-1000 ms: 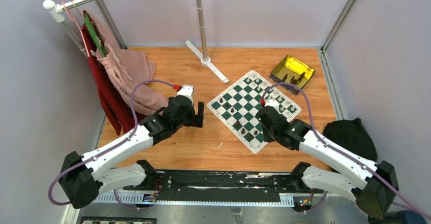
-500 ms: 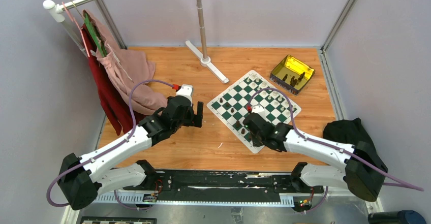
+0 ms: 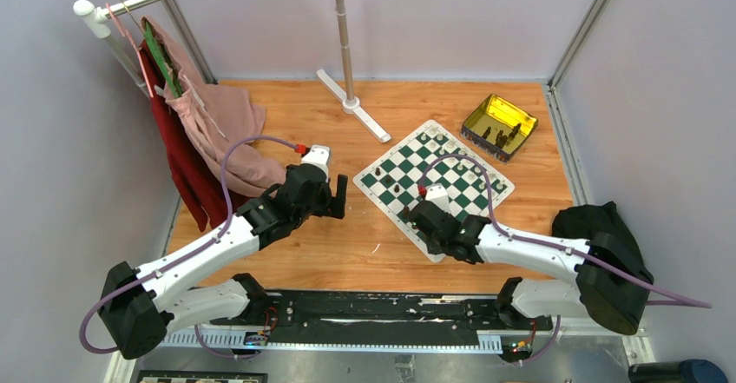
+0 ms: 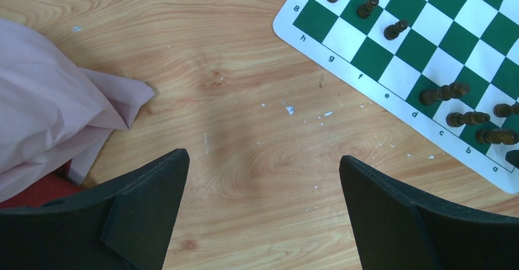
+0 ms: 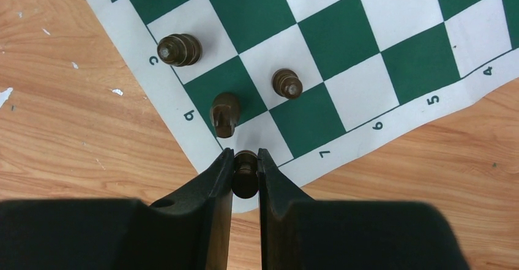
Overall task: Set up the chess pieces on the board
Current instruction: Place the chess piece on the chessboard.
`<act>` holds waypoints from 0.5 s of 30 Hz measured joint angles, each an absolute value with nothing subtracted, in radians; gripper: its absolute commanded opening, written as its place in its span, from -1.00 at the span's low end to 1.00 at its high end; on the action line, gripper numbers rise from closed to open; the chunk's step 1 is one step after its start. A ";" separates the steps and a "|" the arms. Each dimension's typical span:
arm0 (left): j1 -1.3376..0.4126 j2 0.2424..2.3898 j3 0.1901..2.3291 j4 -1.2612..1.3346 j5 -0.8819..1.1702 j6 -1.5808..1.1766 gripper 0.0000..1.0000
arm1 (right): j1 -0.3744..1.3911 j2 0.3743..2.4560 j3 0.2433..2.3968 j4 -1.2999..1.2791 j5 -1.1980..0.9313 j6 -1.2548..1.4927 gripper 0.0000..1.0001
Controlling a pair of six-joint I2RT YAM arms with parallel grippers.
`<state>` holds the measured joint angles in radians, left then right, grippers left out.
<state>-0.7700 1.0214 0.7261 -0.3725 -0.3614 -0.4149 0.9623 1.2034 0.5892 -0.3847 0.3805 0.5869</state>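
Observation:
The green and white board (image 3: pixel 451 153) lies right of centre on the wooden table. My right gripper (image 5: pixel 245 157) is shut on a dark brown chess piece (image 5: pixel 245 175) over the board's near corner square (image 5: pixel 263 136); in the top view it sits at the board's near edge (image 3: pixel 423 220). Three dark pieces stand close by: a knight (image 5: pixel 224 114), a pawn (image 5: pixel 287 83) and another piece (image 5: pixel 178 49). My left gripper (image 4: pixel 263 163) is open and empty over bare wood, left of the board (image 4: pixel 428 49); several dark pieces (image 4: pixel 444 92) show on its left edge.
A gold tin (image 3: pixel 498 124) holding more dark pieces sits at the back right. Pink and red garments (image 3: pixel 213 131) hang from a rack at the left; the pink cloth (image 4: pixel 55 111) lies near my left gripper. A stand pole base (image 3: pixel 351 105) is behind the board. A black cloth (image 3: pixel 599 227) lies at the right.
My right arm swung left and toward the near side along the board, bringing the gripper from the board's right part to its near corner. The left arm has not moved.

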 measured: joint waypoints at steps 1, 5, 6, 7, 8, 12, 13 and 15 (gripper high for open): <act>-0.770 1.021 0.726 -0.373 -0.361 -0.415 1.00 | 0.963 1.204 0.589 -0.385 0.385 0.588 -1.00; -0.770 1.021 0.723 -0.372 -0.361 -0.408 1.00 | 0.965 1.205 0.582 -0.385 0.402 0.602 -1.00; -0.770 1.021 0.723 -0.373 -0.361 -0.407 1.00 | 0.965 1.206 0.580 -0.385 0.404 0.604 -1.00; -0.770 1.021 0.722 -0.372 -0.361 -0.406 1.00 | 0.966 1.209 0.578 -0.385 0.408 0.607 -1.00; -0.770 1.021 0.721 -0.373 -0.361 -0.405 1.00 | 0.966 1.212 0.578 -0.385 0.410 0.609 -1.00; -0.770 1.021 0.721 -0.372 -0.360 -0.403 1.00 | 0.966 1.221 0.577 -0.384 0.415 0.613 -0.99; -0.770 1.021 0.721 -0.372 -0.360 -0.403 1.00 | 0.967 1.223 0.576 -0.384 0.415 0.614 -0.99; -0.770 1.021 0.721 -0.372 -0.360 -0.403 1.00 | 0.967 1.224 0.571 -0.381 0.416 0.615 -0.98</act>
<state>-0.7700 1.0214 0.7212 -0.3717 -0.3599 -0.4034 0.9668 1.2243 0.5713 -0.3813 0.4156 0.6147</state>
